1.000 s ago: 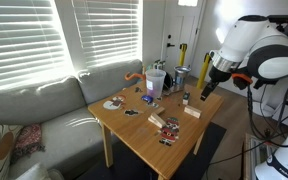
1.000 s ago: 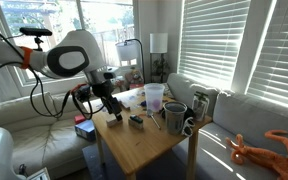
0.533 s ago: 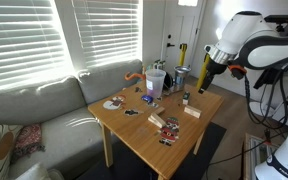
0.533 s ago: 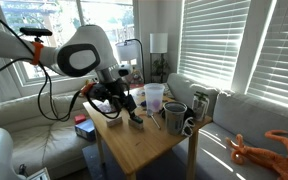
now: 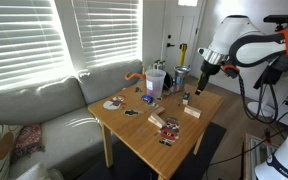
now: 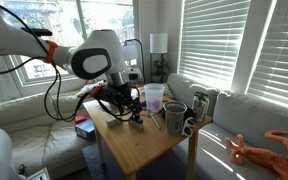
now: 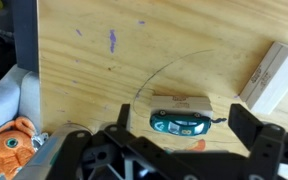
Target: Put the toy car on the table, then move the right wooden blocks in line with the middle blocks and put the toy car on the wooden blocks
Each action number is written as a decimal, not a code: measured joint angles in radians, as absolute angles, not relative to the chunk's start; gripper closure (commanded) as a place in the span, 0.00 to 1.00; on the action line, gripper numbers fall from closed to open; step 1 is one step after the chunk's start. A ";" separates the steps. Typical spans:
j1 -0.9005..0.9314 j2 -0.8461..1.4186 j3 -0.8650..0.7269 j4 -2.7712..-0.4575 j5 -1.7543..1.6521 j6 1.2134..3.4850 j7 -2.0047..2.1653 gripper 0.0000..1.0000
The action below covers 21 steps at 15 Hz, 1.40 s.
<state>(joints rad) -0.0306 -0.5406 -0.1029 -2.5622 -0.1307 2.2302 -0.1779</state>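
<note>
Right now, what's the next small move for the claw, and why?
Probably lower the claw straight down around the toy car. The jaws stand open either side of it in the wrist view, the car appears to sit on a wooden block rather than the table, and nothing is gripped yet.

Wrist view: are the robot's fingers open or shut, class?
Open: the fingers stand wide apart, with the toy car untouched between them.

I read the desk (image 7: 104,100) as pale, matt, grained wood. The block (image 7: 274,75) looks like smooth bare wood, and the car (image 7: 181,121) shines glossy.
</note>
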 measured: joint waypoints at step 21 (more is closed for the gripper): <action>-0.021 -0.456 -0.111 -2.524 -0.084 2.226 -0.232 0.00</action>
